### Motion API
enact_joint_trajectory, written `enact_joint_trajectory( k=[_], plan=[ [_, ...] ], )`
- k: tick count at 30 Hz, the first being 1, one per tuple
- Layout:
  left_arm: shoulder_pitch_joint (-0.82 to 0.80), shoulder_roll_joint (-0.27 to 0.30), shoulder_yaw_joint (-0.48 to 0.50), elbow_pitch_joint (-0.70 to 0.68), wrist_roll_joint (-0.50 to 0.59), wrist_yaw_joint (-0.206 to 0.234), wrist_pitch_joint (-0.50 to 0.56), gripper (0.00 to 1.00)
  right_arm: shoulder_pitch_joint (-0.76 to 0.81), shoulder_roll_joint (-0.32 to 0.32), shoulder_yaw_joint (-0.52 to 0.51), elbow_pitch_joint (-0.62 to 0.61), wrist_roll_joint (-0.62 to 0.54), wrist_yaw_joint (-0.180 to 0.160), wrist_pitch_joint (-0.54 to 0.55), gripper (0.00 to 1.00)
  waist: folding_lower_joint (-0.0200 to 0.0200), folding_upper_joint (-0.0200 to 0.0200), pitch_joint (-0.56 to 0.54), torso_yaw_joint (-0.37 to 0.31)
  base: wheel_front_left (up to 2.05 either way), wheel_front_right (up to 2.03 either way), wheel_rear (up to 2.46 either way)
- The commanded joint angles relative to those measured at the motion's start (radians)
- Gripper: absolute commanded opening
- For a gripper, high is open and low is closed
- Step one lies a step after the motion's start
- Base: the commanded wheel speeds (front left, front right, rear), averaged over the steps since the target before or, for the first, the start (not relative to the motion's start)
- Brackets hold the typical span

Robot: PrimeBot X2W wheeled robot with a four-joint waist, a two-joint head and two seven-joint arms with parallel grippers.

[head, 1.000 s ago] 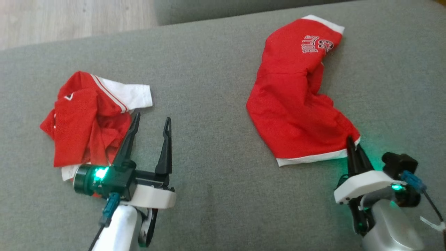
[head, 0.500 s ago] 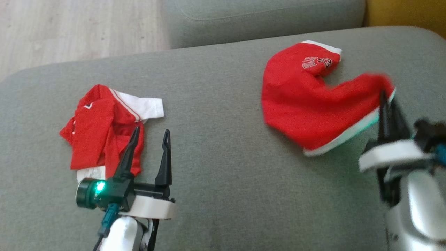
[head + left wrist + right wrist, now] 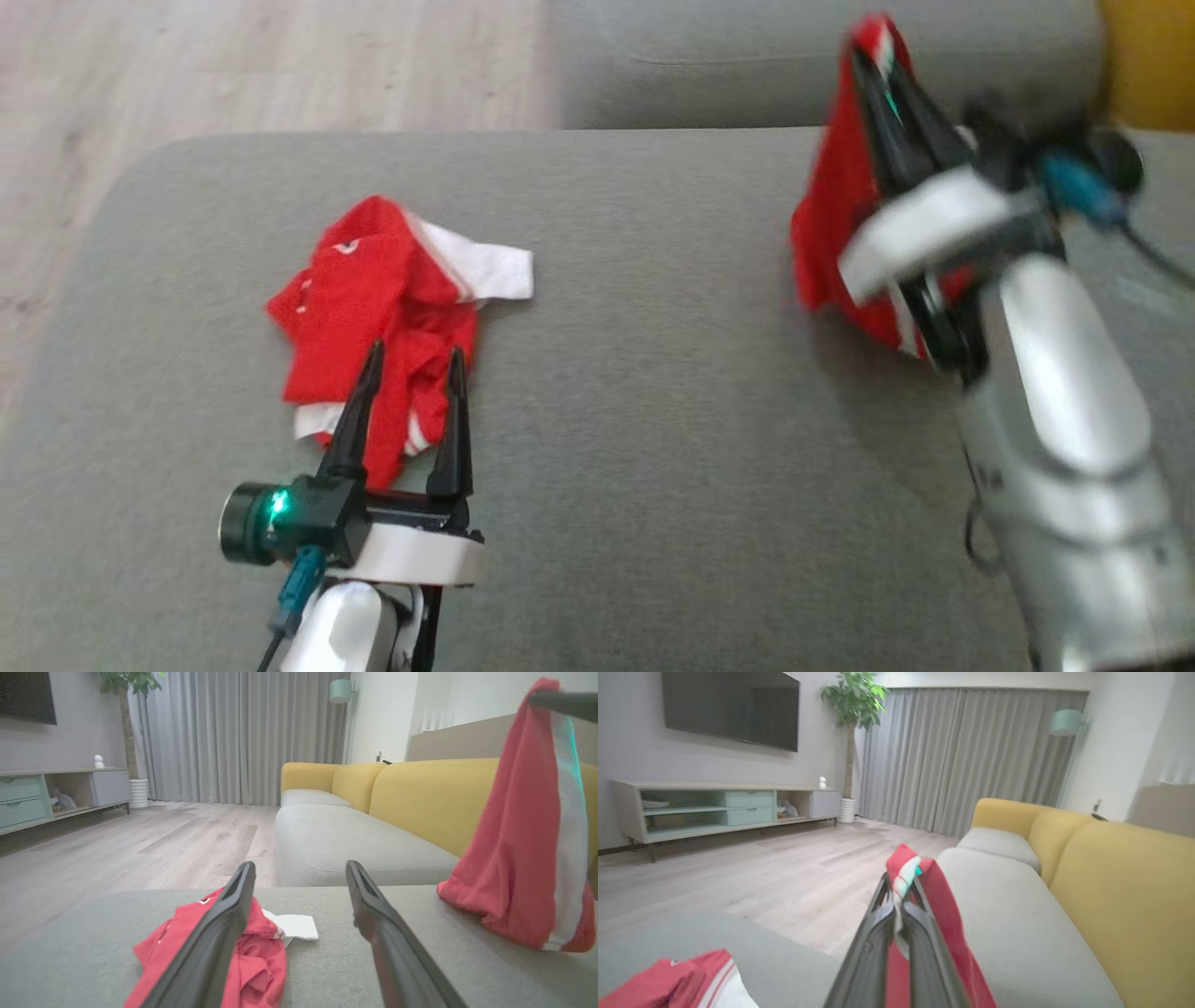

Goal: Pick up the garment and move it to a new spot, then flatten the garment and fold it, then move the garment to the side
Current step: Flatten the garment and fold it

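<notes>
The garment (image 3: 826, 224) is red with a white hem and hangs from my right gripper (image 3: 873, 56), which is shut on its upper edge. The arm is raised at the far right of the grey cushion (image 3: 653, 420). In the left wrist view the garment (image 3: 514, 835) dangles with its lower end still touching the cushion. The right wrist view shows the jaws of my right gripper (image 3: 901, 882) pressed together on red and white cloth (image 3: 943, 896). My left gripper (image 3: 416, 353) stands open low at the left, nothing between its fingers.
A second red and white garment (image 3: 373, 299) lies crumpled on the cushion just beyond my left gripper's fingertips. A yellow sofa back (image 3: 420, 793) rises at the right. Wooden floor (image 3: 280, 65) lies past the cushion's far left edge.
My right gripper has lifted the garment from lying flat on the cushion to hanging high at the far right. The head camera has shifted. My left gripper stays open.
</notes>
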Motion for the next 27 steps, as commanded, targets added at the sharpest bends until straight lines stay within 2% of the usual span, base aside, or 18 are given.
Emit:
enact_joint_trajectory(
  k=[1, 3, 5, 8, 11, 17, 22, 27],
  plan=[
    [-0.036, 0.000, 0.022, -0.031, -0.010, 0.011, -0.004, 1.00, -0.131, 0.016, 0.053, 0.011, 0.021, -0.001, -0.004, 0.00, 0.0000, 0.0000, -0.009, 0.040, 0.00, 0.00, 0.00],
    [-0.030, 0.000, 0.016, -0.028, -0.014, 0.015, -0.004, 1.00, -0.216, 0.023, 0.074, 0.074, 0.040, -0.001, -0.025, 0.00, 0.0000, 0.0000, -0.014, 0.053, 0.00, 0.00, 0.00],
    [-0.026, 0.000, 0.014, -0.026, -0.013, 0.017, -0.004, 1.00, -0.291, 0.028, 0.048, 0.133, 0.057, -0.001, -0.060, 0.00, 0.0000, 0.0000, -0.020, 0.062, 0.00, 0.00, 0.00],
    [-0.024, 0.000, 0.015, -0.029, -0.005, 0.021, -0.004, 1.00, -0.358, 0.029, -0.039, 0.198, 0.070, -0.001, -0.116, 0.00, 0.0000, 0.0000, -0.026, 0.067, 0.00, 0.00, 0.00],
    [-0.018, 0.000, 0.024, -0.039, 0.007, 0.021, -0.004, 1.00, -0.343, 0.011, -0.117, 0.224, 0.083, -0.001, -0.139, 0.00, 0.0000, 0.0000, -0.026, 0.047, 0.00, 0.00, 0.00],
    [-0.008, 0.000, 0.039, -0.041, 0.027, 0.011, -0.004, 1.00, -0.165, -0.007, -0.227, 0.201, 0.119, -0.001, -0.123, 0.00, 0.0000, 0.0000, -0.018, -0.017, 0.00, 0.00, 0.00],
    [-0.021, 0.000, 0.052, -0.046, 0.045, -0.001, -0.004, 1.00, 0.112, 0.013, -0.280, 0.162, 0.141, -0.001, -0.100, 0.00, 0.0000, 0.0000, 0.009, -0.084, 0.00, 0.00, 0.00],
    [-0.041, 0.000, 0.054, -0.043, 0.064, -0.016, -0.004, 1.00, 0.291, 0.034, -0.356, 0.156, 0.132, -0.001, -0.134, 0.00, 0.0000, 0.0000, 0.043, -0.140, 0.00, 0.00, 0.00]
  ],
)
